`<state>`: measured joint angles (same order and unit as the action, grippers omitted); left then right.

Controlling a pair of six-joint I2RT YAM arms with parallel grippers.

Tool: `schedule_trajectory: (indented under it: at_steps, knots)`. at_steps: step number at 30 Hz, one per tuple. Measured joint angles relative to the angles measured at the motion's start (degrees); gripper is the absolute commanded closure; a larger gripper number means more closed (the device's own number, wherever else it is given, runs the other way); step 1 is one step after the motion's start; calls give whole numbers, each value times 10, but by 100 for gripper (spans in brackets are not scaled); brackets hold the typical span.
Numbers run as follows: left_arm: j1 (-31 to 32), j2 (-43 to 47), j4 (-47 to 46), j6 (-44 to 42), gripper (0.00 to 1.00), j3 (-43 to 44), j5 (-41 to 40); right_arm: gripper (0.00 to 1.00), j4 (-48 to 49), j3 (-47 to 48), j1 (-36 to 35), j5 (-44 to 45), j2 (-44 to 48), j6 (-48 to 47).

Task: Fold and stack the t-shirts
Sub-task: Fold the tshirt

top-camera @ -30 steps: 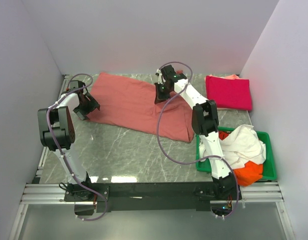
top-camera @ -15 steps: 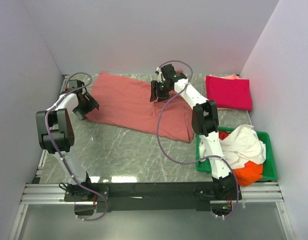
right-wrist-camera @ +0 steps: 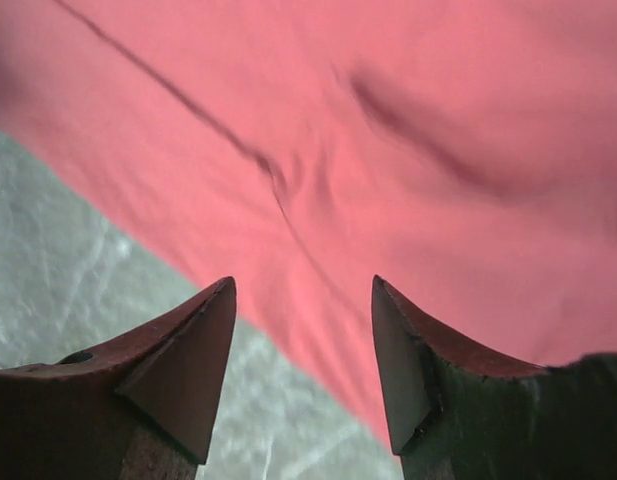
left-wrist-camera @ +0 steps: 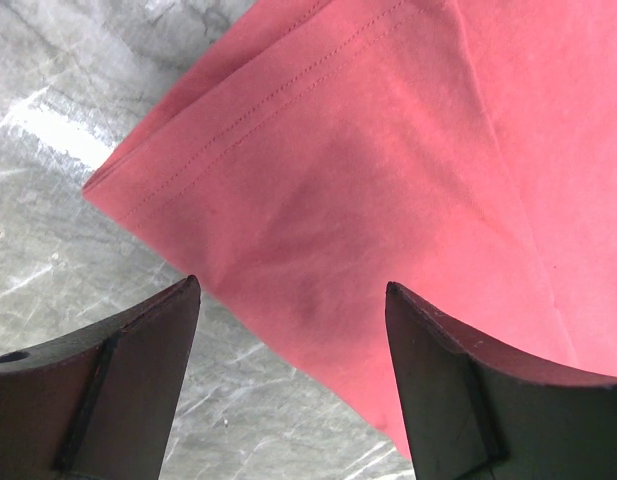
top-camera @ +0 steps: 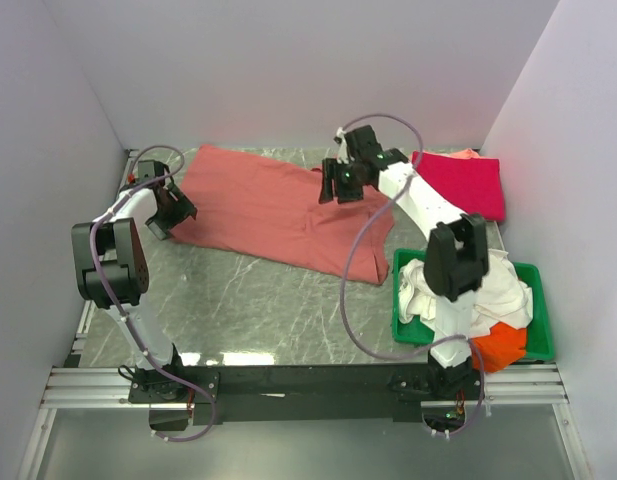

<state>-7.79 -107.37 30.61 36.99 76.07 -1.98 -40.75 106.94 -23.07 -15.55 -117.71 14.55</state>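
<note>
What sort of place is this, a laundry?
Probably a lab test bench: white walls box in a marbled table, two robot arms bolted to its edge, shirts heaped in a green tray.

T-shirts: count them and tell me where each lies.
At least 5: salmon-red shirt spread mid-table; crimson shirt folded far right, a salmon-orange one under it; white shirt and orange shirt in the green tray. Others may be hidden.

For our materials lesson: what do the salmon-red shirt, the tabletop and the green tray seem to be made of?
Salmon-red shirt: soft matte cloth, probably cotton knit; stitched hem lines and creases show.
Tabletop: grey veined stone or stone-look sheet, slightly glossy, with pale reflections.
Green tray: probably plastic, given its even colour and raised rim.
</note>
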Motion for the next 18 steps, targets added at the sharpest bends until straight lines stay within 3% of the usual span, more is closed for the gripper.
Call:
schedule_trajectory:
  at_steps: [10,18]
  knots:
    - [0,-17,-40,-3,19,-15,2,37,24,-341,3,54,166,37]
    - [-5,-46,-61,-7,19,5,-9,37,21,-429,4,90,242,76]
